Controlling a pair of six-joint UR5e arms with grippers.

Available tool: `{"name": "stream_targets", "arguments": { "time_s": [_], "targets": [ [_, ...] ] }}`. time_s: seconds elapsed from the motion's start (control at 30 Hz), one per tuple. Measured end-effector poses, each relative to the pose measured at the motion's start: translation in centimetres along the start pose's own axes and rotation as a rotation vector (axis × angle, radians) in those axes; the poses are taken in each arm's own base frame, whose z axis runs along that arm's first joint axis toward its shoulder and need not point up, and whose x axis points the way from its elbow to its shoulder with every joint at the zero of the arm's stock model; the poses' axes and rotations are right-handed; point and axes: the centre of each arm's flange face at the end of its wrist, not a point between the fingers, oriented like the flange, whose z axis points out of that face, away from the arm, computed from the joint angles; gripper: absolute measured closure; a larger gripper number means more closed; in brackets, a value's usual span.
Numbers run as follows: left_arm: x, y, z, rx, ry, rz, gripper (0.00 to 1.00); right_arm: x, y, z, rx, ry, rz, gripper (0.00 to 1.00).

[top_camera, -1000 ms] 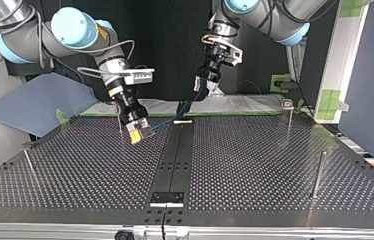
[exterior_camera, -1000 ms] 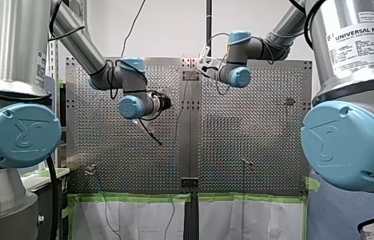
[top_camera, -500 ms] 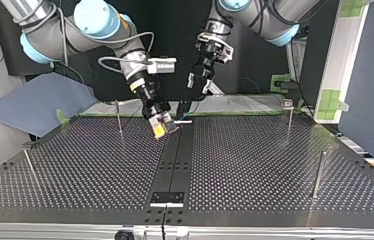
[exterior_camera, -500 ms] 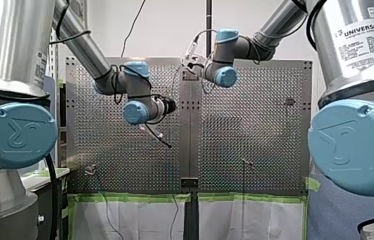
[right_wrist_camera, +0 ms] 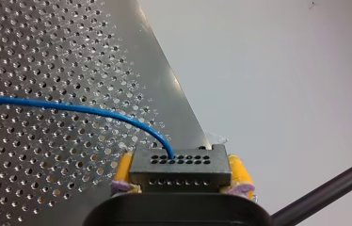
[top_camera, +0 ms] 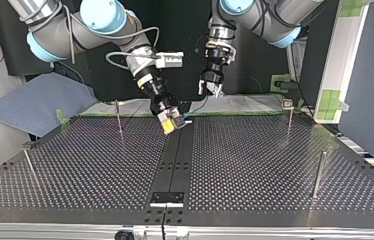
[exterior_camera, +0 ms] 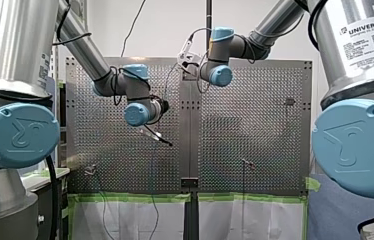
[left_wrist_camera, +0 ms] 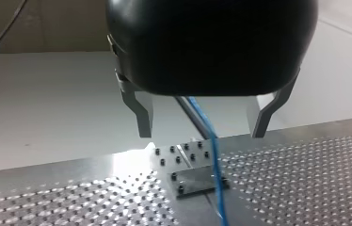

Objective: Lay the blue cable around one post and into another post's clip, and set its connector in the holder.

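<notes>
Connector (right_wrist_camera: 179,162) clamped in my right gripper (right_wrist_camera: 181,178), blue cable (right_wrist_camera: 70,108) running loose through my left gripper (left_wrist_camera: 203,123).

The yellow pads (right_wrist_camera: 123,168) of my right gripper are closed on both sides of the connector, low over the far middle of the table (top_camera: 255,165). My left gripper hangs above a small metal plate (left_wrist_camera: 194,181) with its metal fingers (left_wrist_camera: 142,113) spread wide. The cable passes between them and touches neither. I see it around none of the posts (top_camera: 118,116). My worry is that nothing guides the cable: if my right arm travels now, the cable can swing out of the open jaws. A sudden pull along the cable could also twist the connector in the pads.
</notes>
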Motion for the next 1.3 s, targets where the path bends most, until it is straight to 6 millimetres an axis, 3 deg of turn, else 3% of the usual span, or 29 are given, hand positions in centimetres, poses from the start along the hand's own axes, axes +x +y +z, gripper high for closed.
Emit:
{"name": "stream_targets", "arguments": {
  "time_s": [1.0,1.03,1.07,1.13,1.3],
  "targets": [
    [-3.8,1.4,2.2,-0.024,-0.174,0.044,0.00,-0.2,-2.4,-0.1,0.038,-0.009,0.006,1.00],
    [-3.8,1.4,2.3,-0.022,-0.176,0.045,0.13,-0.1,-2.4,-0.1,0.038,-0.008,0.007,1.00],
    [-3.9,1.4,2.3,-0.019,-0.177,0.044,0.13,-0.1,-2.4,-0.1,0.038,-0.008,0.007,1.00],
    [-3.9,1.3,2.4,-0.010,-0.179,0.041,0.22,-0.1,-2.4,-0.1,0.039,-0.007,0.008,1.00],
    [-3.9,1.0,2.7,0.017,-0.185,0.028,0.25,0.1,-2.6,-0.1,0.042,-0.007,0.009,1.00]
  ]
}}
